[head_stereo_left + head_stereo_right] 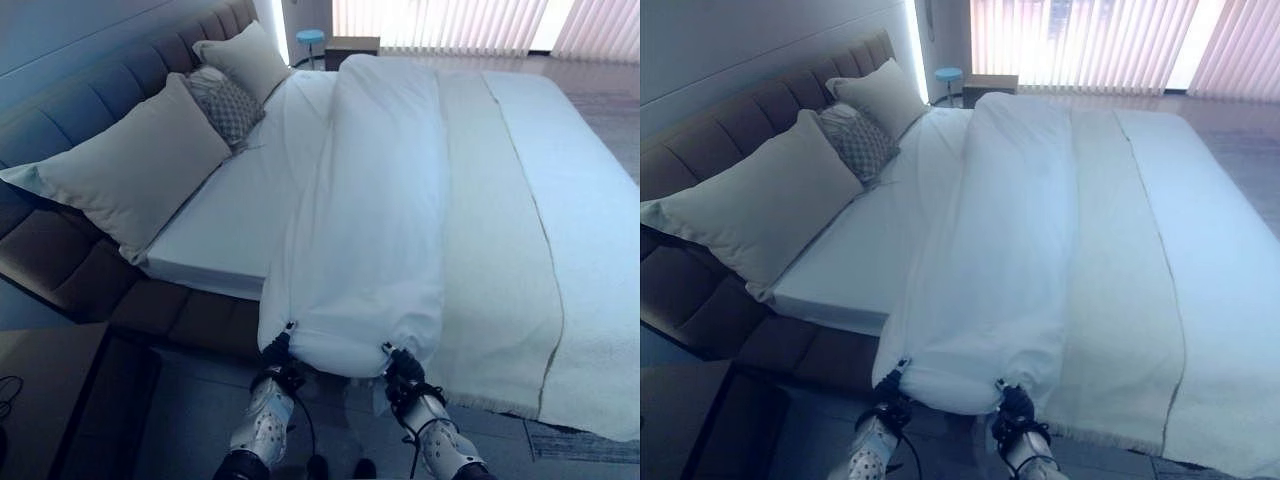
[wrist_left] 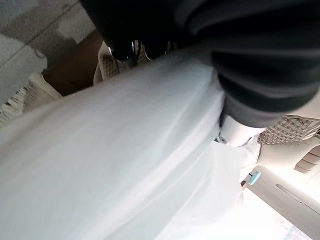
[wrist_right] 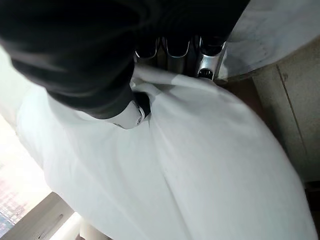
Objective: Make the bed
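Observation:
A white duvet (image 1: 370, 200) lies bunched in a long thick fold across the bed, from the far side to the near side, where its end hangs over the mattress edge. My left hand (image 1: 277, 353) is shut on the left corner of that end and my right hand (image 1: 403, 372) on the right corner. In the left wrist view the fingers (image 2: 122, 50) and thumb (image 2: 235, 132) pinch the white cloth (image 2: 125, 165). The right wrist view has the fingers (image 3: 170, 50) and thumb (image 3: 132, 112) closed on the duvet (image 3: 210, 165). The bare sheet (image 1: 235, 215) lies between duvet and pillows.
A large pale pillow (image 1: 130, 165), a patterned cushion (image 1: 228, 102) and another pale pillow (image 1: 245, 55) lean on the padded headboard (image 1: 90, 85) at the left. A beige bedspread (image 1: 520, 240) covers the right part. A dark nightstand (image 1: 55, 390) stands lower left; a blue stool (image 1: 310, 36) stands beyond the bed.

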### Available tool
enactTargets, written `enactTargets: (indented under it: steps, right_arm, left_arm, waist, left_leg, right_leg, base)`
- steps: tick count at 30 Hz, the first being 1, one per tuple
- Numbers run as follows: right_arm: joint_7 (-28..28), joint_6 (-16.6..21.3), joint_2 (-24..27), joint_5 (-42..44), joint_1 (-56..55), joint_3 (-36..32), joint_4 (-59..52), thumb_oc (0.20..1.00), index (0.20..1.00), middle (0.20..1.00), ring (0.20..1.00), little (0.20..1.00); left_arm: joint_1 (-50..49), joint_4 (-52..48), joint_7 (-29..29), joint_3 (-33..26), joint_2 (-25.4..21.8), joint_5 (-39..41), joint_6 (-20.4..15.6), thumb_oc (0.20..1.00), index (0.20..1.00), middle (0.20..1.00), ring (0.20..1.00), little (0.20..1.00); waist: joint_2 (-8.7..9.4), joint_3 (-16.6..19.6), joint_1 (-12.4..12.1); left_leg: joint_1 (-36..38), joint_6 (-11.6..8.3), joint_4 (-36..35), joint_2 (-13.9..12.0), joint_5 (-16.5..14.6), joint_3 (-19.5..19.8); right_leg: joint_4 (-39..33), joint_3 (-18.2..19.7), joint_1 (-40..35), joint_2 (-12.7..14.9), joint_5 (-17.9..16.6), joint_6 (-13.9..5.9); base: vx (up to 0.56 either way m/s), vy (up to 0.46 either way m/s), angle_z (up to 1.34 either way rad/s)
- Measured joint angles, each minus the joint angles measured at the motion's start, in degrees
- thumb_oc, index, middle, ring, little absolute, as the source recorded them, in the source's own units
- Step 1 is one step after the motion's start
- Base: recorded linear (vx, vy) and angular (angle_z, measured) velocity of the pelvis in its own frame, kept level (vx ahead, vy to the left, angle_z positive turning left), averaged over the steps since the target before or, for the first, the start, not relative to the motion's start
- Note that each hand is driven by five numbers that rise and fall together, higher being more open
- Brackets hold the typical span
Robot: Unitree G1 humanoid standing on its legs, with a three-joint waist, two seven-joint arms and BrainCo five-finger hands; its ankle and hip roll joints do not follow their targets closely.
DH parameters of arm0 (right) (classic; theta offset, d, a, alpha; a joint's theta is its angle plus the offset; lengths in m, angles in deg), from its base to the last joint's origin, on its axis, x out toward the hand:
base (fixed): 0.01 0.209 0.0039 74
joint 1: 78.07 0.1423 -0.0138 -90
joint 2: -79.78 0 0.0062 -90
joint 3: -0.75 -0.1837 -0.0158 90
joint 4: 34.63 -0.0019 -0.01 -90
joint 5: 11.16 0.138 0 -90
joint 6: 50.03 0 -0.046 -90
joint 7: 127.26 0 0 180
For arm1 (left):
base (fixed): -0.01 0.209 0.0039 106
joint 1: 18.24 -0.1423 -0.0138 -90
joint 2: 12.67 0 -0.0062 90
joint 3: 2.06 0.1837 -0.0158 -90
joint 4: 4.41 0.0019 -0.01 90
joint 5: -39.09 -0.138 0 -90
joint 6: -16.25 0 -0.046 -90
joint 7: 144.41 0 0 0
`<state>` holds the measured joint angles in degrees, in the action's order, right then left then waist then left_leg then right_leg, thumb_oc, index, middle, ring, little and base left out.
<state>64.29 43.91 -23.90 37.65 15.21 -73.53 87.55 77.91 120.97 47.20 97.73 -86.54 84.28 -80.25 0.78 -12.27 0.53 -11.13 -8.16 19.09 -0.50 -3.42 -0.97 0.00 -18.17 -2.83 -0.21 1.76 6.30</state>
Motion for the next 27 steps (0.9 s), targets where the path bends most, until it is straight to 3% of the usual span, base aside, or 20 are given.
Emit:
enactTargets:
  steps: [2, 4, 5, 6, 7, 10, 13, 15, 18, 21, 27]
  right_arm:
    - [0.0, -0.1, 0.2, -0.4, 0.0, 0.0, 0.1, 0.200, 0.200, 0.200, 0.200, 0.200]
    - [0.0, -0.3, 0.6, -0.7, -0.1, 0.0, 0.2, 0.200, 0.200, 0.200, 0.200, 0.200]
    - [0.0, -0.4, 0.9, -0.9, -0.4, 0.0, 0.2, 0.200, 0.200, 0.200, 0.200, 0.200]
    - [0.1, -0.4, 1.5, -1.0, -0.9, -0.2, 0.2, 0.200, 0.200, 0.200, 0.200, 0.200]
    - [0.1, -0.5, 1.7, -1.3, -1.2, -0.3, 0.4, 0.200, 0.200, 0.200, 0.200, 0.200]
    - [0.2, -0.6, 1.3, -1.5, -0.5, -0.9, 0.0, 0.200, 0.200, 0.200, 0.200, 0.200]
    - [0.1, -0.6, 0.1, -1.5, 1.4, -1.1, -0.2, 0.200, 0.200, 0.200, 0.200, 0.200]
    - [0.0, -0.6, -1.3, -1.5, 2.8, -1.1, -0.2, 0.200, 0.200, 0.200, 0.200, 0.200]
    - [-0.1, -0.6, -2.2, -1.7, 3.1, -1.1, -0.3, 0.200, 0.200, 0.200, 0.200, 0.200]
    - [-0.2, -0.6, -2.6, -2.3, 2.7, -1.1, -0.3, 0.200, 0.200, 0.200, 0.200, 0.200]
    - [-0.2, -0.5, -3.1, -2.7, 1.4, -0.5, 1.5, 0.200, 0.200, 0.200, 0.200, 0.200]
  left_arm:
    - [-0.6, 0.1, 0.0, 0.0, 0.1, 0.0, 0.1, 0.200, 0.200, 0.200, 0.200, 0.200]
    - [-1.0, 0.2, 0.0, 0.0, 0.5, -0.1, 0.2, 0.200, 0.200, 0.200, 0.200, 0.200]
    - [-1.0, 0.3, 0.1, 0.0, 0.9, -0.1, 0.3, 0.200, 0.200, 0.200, 0.200, 0.200]
    - [-1.3, 0.4, 0.1, 0.1, 1.7, -0.2, 0.5, 0.200, 0.200, 0.200, 0.200, 0.200]
    - [-1.2, 0.5, 0.1, 0.6, 1.5, -1.3, 0.8, 0.200, 0.200, 0.200, 0.200, 0.200]
    - [-1.2, -2.6, 0.2, 0.9, 0.7, -4.1, 1.2, 0.200, 0.200, 0.200, 0.200, 0.200]
    - [-0.7, -5.9, 0.4, 0.9, -1.4, -6.2, 1.3, 0.200, 0.200, 0.200, 0.200, 0.200]
    - [-1.0, -8.3, 0.9, 0.4, -3.1, -6.2, 1.3, 0.200, 0.200, 0.200, 0.200, 0.200]
    - [-0.9, -8.9, 1.1, 0.1, -3.9, -6.2, 1.2, 0.200, 0.200, 0.200, 0.200, 0.200]
    - [-1.8, -8.7, 1.4, -0.2, -3.9, -6.2, 1.2, 0.200, 0.200, 0.200, 0.200, 0.200]
    - [-3.1, -5.4, 1.5, -0.3, -3.7, -6.1, 0.4, 0.200, 0.200, 0.200, 0.200, 0.200]
  waist:
    - [-0.13, -0.1, -0.3]
    - [-0.69, -0.1, 0.0]
    - [-1.09, -0.1, 0.2]
    - [-2.04, 0.1, 0.2]
    - [-2.06, 0.2, 0.2]
    - [-1.25, 0.4, 0.2]
    - [-1.06, 0.4, 0.0]
    - [-0.94, 0.3, -0.5]
    - [-0.62, 0.3, -1.0]
    - [-0.27, 0.3, -1.6]
    - [0.95, 0.0, -2.8]
  left_leg:
    - [0.8, 0.20, -5.1, -2.7, 0.6, 4.8]
    - [2.2, 0.93, -8.2, -3.7, 1.1, 7.4]
    - [3.1, 1.04, -8.8, -3.9, 1.2, 7.2]
    - [5.1, 2.59, -11.4, -4.1, 2.4, 7.0]
    - [6.1, 2.65, -13.4, -3.4, 4.2, 6.7]
    - [6.8, 5.62, -15.0, 0.1, 5.3, 5.8]
    - [8.1, 7.82, -16.4, 2.1, 5.7, 5.4]
    - [9.7, 8.74, -18.3, 1.9, 6.1, 4.1]
    - [12.5, 9.65, -21.2, 2.0, 6.3, 3.1]
    - [13.1, 10.19, -22.4, 1.7, 6.7, 1.5]
    - [9.2, 9.06, -22.2, 1.9, 8.0, -0.1]
  right_leg:
    - [0.4, 1.2, 0.0, -0.4, 0.1, -0.59]
    - [1.0, 2.3, 0.0, -0.4, 0.5, -1.73]
    - [1.0, 2.4, -0.3, -0.5, 0.6, -2.22]
    - [1.2, 2.7, -1.1, -0.7, 1.0, -3.07]
    - [2.4, 3.1, -0.9, 0.1, 1.8, -4.47]
    - [5.8, 3.6, 0.4, 4.2, 3.4, -7.19]
    - [9.0, 5.2, 1.5, 6.6, 3.6, -8.43]
    - [13.0, 5.3, 3.4, 7.3, 3.6, -8.70]
    - [15.6, 4.9, 3.7, 8.0, 2.9, -9.59]
    - [16.3, 0.8, 4.5, 8.8, 2.6, -9.91]
    - [7.7, 0.7, 5.1, 6.5, 2.1, -10.48]
  base:
    - [0.17, 0.267, -0.25]
    - [0.15, 0.256, -0.32]
    - [0.17, 0.353, -0.24]
    - [0.14, 0.457, -0.10]
    - [0.11, 0.472, -0.04]
    - [0.05, 0.251, 0.09]
    - [0.06, 0.286, 0.07]
    - [0.05, 0.185, -0.27]
    - [0.06, 0.174, -0.20]
    - [0.04, 0.079, -0.19]
    - [-0.12, -0.034, -0.16]
